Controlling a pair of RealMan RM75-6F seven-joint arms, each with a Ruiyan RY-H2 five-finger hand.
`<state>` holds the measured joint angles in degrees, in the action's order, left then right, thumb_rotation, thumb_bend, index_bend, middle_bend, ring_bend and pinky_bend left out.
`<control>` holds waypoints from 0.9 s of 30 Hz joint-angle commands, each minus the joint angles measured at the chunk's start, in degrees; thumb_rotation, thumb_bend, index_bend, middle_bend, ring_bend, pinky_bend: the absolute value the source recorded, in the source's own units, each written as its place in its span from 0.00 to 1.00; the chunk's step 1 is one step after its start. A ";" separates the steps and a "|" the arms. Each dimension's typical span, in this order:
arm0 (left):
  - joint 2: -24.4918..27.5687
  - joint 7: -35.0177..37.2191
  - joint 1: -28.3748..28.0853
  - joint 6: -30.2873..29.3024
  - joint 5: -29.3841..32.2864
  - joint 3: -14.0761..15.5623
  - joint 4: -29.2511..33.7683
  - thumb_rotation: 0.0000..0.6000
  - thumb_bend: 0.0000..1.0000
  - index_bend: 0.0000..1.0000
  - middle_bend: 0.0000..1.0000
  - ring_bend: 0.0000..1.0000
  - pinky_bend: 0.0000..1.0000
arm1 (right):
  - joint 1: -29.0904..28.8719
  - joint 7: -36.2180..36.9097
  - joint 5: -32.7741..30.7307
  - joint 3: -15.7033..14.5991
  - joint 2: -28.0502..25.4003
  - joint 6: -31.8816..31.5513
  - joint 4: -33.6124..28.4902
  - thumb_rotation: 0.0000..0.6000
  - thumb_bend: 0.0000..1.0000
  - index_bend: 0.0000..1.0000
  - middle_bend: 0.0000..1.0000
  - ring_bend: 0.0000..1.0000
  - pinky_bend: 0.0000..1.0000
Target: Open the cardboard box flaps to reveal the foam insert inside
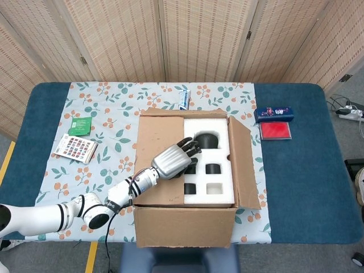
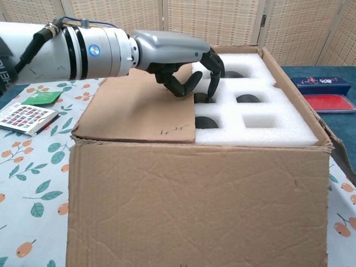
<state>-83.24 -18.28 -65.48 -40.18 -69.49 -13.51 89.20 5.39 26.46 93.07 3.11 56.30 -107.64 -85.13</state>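
The robot's left hand (image 1: 177,157) hangs over the middle of the open brown cardboard box (image 1: 185,227), its dark fingers (image 2: 214,64) curled downward at the free edge of the one flap still lying flat; the chest view shows the fingertips dipping toward the cut-outs just past that edge, but whether they already hook under the cardboard I cannot tell, and nothing is plainly held. That left flap (image 2: 139,108) covers the left part of the white foam insert (image 1: 219,190), while the right flap (image 1: 244,162) stands folded outward and the far flap is back too. To do this step well, I'd judge the fingertips should catch under the flap's inner edge, not press down on it, then sweep it up and over toward the left edge of the tabletop, with the forearm kept clear of the hinge line. The box sits near the front edge of the leafy patterned tablecloth (image 1: 114,114); light as it looks, it could slide if the pull is abrupt. The right hand is not visible.
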 commanded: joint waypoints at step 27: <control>2.13 -6.32 0.14 -4.33 2.97 3.02 0.61 1.00 0.91 0.53 0.17 0.05 0.00 | -0.31 -0.48 0.54 0.24 -0.46 3.10 -1.06 0.29 0.52 0.28 0.01 0.04 0.01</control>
<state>-81.09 -24.40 -65.38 -44.29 -66.42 -10.56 89.69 5.13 25.94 93.61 3.37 55.87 -104.64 -86.18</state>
